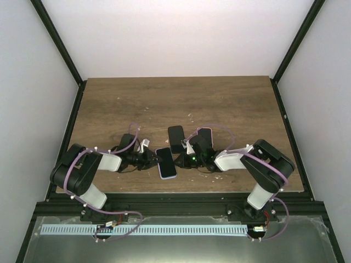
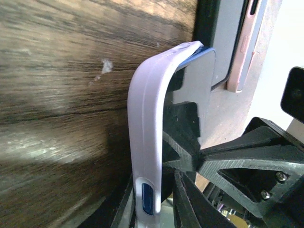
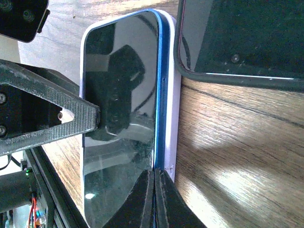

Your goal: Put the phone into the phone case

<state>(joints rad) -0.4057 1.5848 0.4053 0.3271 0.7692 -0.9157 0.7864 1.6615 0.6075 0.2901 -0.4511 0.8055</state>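
Observation:
The blue phone (image 1: 165,160) lies screen up in the lilac phone case (image 1: 168,176) near the table's front, between my two grippers. My left gripper (image 1: 149,159) is closing on the case's left side. In the left wrist view the case's long edge (image 2: 147,142) stands between the jaws, and its far corner curves around the phone (image 2: 202,61). One left finger (image 3: 71,118) presses on the screen (image 3: 118,95). My right gripper (image 3: 155,173) is shut, its tips against the seam between the phone's blue edge and the case rim (image 3: 172,118).
A black phone (image 1: 176,138) and a pink-edged one (image 1: 204,133) lie just behind the cased phone, close to my right arm. The dark one (image 3: 242,38) almost touches the case's far corner. Brown wooden table (image 1: 164,98) stretches to the back wall.

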